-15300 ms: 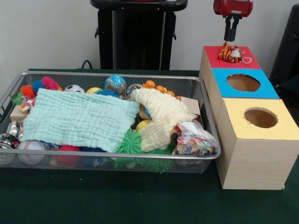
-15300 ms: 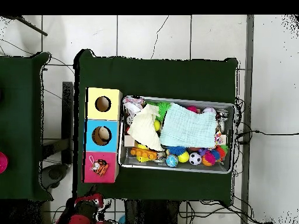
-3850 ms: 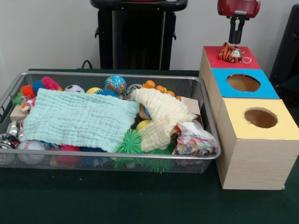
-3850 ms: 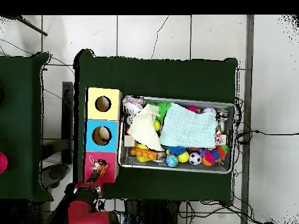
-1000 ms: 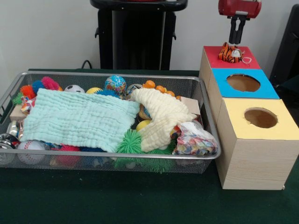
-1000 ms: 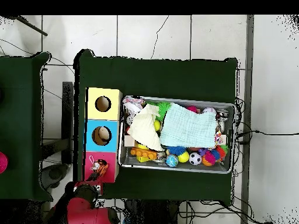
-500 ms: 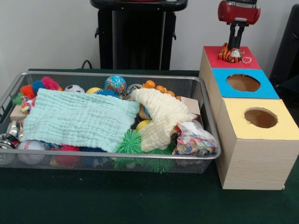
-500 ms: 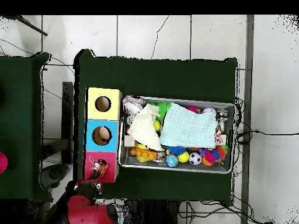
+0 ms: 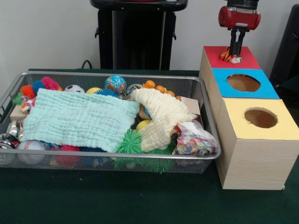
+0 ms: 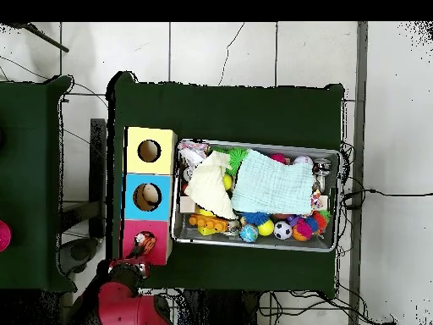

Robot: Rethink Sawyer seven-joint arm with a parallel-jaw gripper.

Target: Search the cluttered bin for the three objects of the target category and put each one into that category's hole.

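Note:
The wire mesh bin point(image 9: 112, 74) stands left of three wooden boxes and is full of toys; it also shows in the overhead view point(image 10: 254, 246). The red panel point(image 9: 250, 59) tops the far box. An orange striped tiger toy point(image 9: 228, 57) sits in the red panel's hole and hides it, with only the toy's top showing. My gripper point(image 9: 234, 52) is shut and comes down from above, its tip touching the toy. In the overhead view the toy point(image 10: 145, 241) sits on the red panel point(image 10: 131, 233), and the gripper point(image 10: 135, 264) is at the panel's lower edge.
A blue-panelled hole point(image 9: 243, 82) and a yellow-panelled hole point(image 9: 260, 117) lie nearer the camera. In the bin, a mint cloth point(image 9: 79, 119) and a cream cloth point(image 9: 161, 116) partly cover balls and spiky toys, beside a patterned bag point(image 9: 195, 140). The robot's black pedestal point(image 9: 138, 35) stands behind.
My gripper has moved forward onto the tiger toy. The toy, which lay on top of the red panel, has sunk partly into the hole.

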